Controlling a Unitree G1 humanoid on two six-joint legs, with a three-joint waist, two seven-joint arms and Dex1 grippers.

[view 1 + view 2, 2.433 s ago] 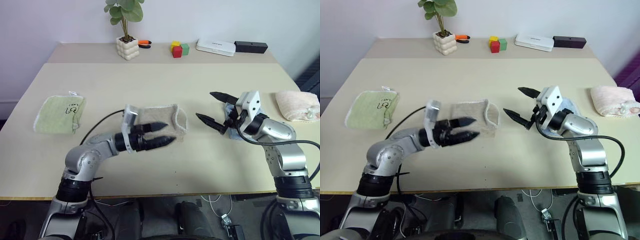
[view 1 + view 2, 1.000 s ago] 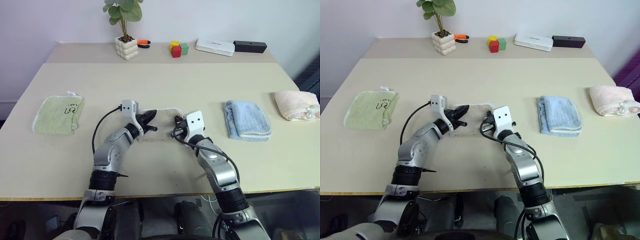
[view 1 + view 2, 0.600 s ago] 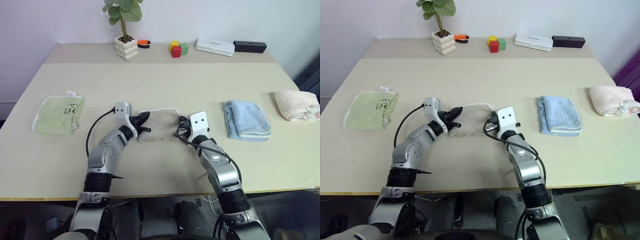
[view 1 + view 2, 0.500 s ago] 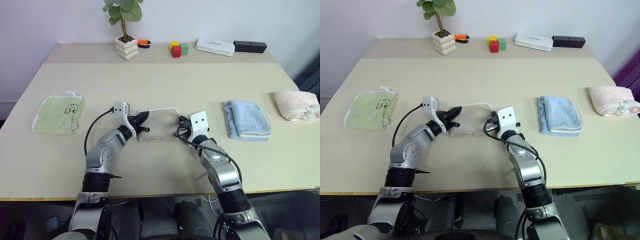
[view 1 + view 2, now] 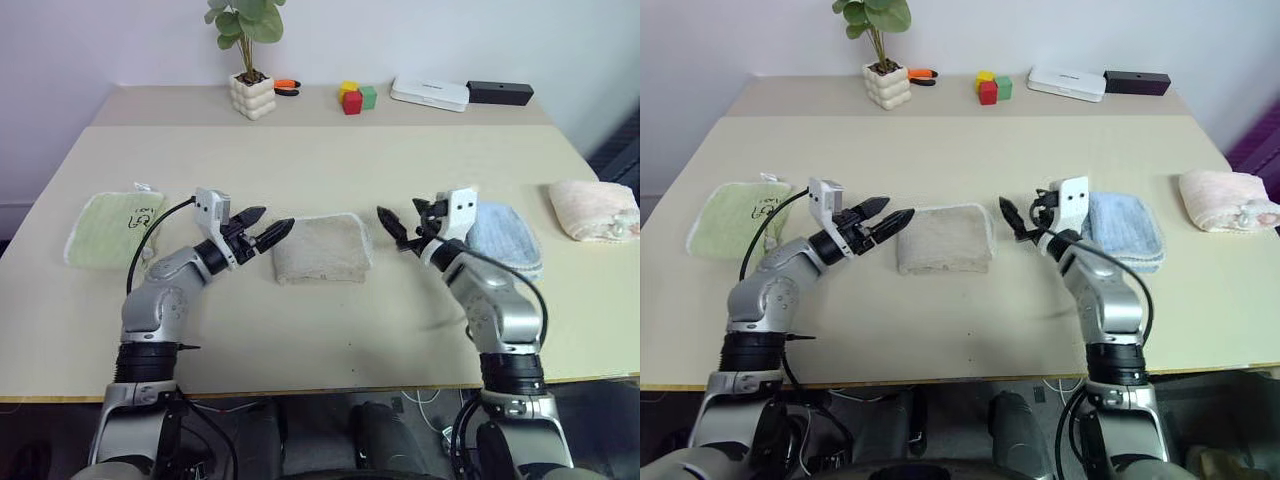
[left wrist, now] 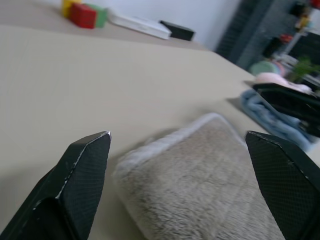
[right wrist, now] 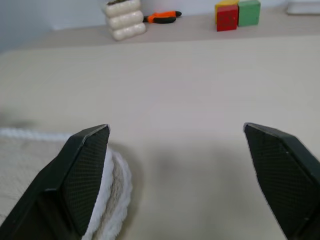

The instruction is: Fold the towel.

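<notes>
The towel [image 5: 320, 248] is a beige terry cloth lying folded into a small rectangle at the middle of the table [image 5: 320, 160]; its white corded edge faces the right side. My left gripper [image 5: 278, 216] hovers just left of it, open, fingers pointing toward it, holding nothing. To the right of the towel my right gripper [image 5: 397, 208] is open and empty too, a little above the tabletop. The left wrist view looks over the towel [image 6: 200, 185] between its open fingers. In the right wrist view the towel's edge [image 7: 117, 200] lies by one finger.
A light green towel [image 5: 118, 228] lies at the left. A folded light blue towel [image 5: 505, 238] sits right behind my right hand, and a pink one [image 5: 595, 210] at the far right. A plant pot [image 5: 254, 95], coloured blocks [image 5: 355, 98] and two boxes line the back.
The right gripper opened and let go of the towel. Both grippers then drew apart and rose, the left one leftward, the right one rightward. The towel stays folded on the table.
</notes>
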